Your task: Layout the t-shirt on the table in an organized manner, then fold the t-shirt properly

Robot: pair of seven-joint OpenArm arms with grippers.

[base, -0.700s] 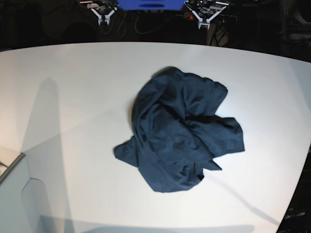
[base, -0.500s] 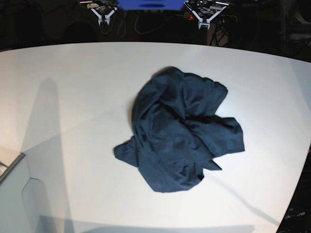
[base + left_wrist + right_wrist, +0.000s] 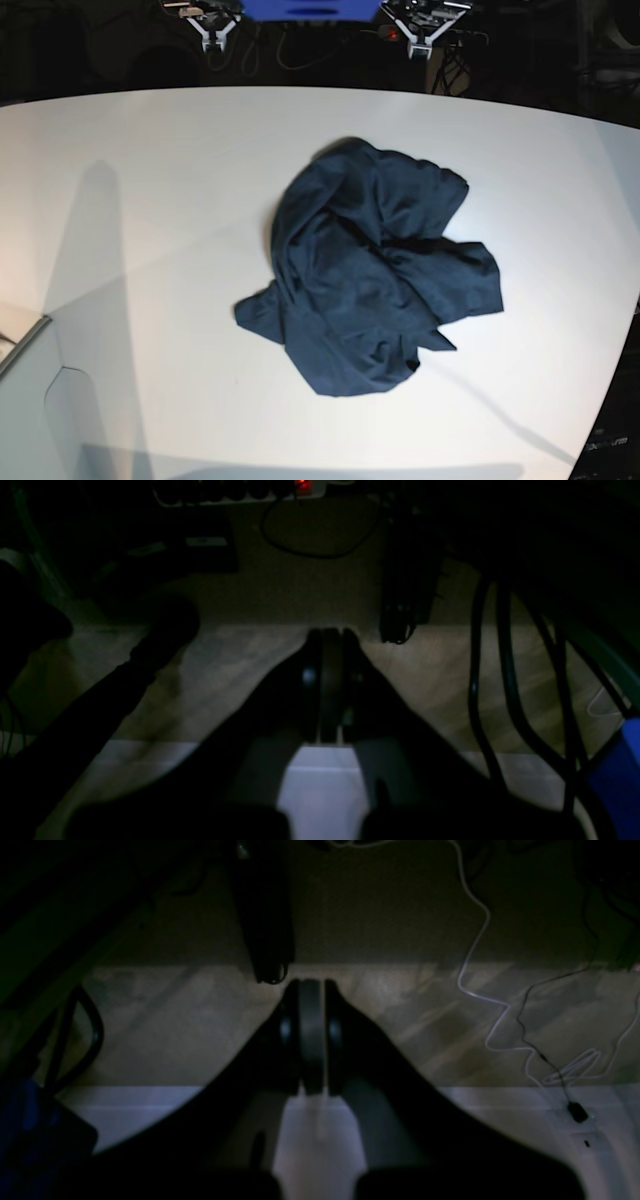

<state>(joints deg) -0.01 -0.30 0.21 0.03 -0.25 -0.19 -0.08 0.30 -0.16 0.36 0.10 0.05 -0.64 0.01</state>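
since the t-shirt (image 3: 372, 268) sits in a crumpled navy heap a bit right of the middle of the table (image 3: 150, 180), nothing of the task is done yet. no sleeve, collar or hem can be picked out cleanly; folds overlap and a flap sticks out at the lower left of the pile, another at the right. shirt touches only the tabletop, nothing on it or gripping it.

both arms are parked at the far edge, well apart from the cloth. left gripper (image 3: 418, 42) shows in the base view's top right, right gripper (image 3: 212, 38) in the top left. wrist views are dark, but the left gripper (image 3: 327, 635) has its jaws pressed together with nothing between, and the right gripper (image 3: 310, 987) is likewise closed and empty, both pointing over floor and cables past the table edge.

left to do, as i judge: reach in, open the heap, spread it flat with sleeves out, then all the folding. basically at the start.

a pale grey box corner (image 3: 35, 400) sits at bottom left, clear of the shirt.
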